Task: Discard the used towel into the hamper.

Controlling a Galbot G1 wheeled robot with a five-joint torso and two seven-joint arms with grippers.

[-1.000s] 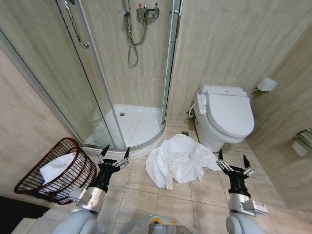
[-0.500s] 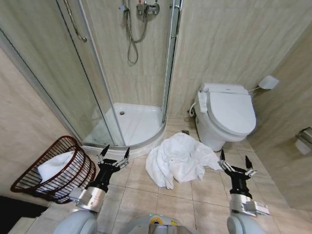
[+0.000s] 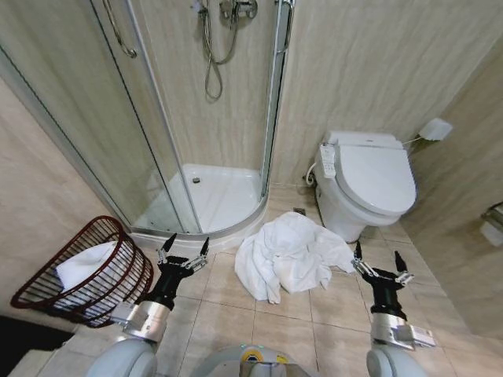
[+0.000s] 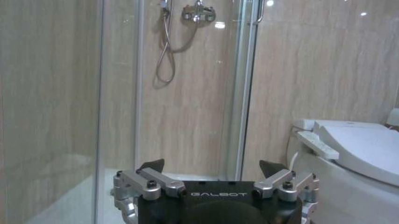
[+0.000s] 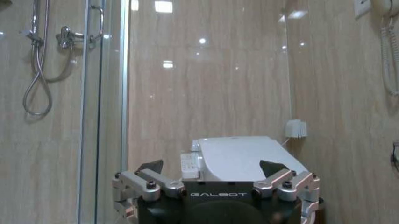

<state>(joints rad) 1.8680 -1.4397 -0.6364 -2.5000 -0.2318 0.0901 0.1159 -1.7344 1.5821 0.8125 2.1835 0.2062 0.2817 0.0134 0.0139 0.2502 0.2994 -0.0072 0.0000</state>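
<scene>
Reading "GALBOT" in white letters on both wrist housings, and that is all the writing on show. Two grippers hang low over the floor tiles, left gripper (image 3: 183, 247) and right gripper (image 3: 376, 261), jaws spread wide on each, nothing held. One towel (image 3: 289, 255) lies crumpled on the floor between them, nearer the right gripper, touching neither. One hamper (image 3: 82, 273) sits upright just outside the left gripper, a white cloth (image 3: 85, 263) inside it. Beyond the right gripper stands one toilet (image 3: 369, 184), lid down.
</scene>
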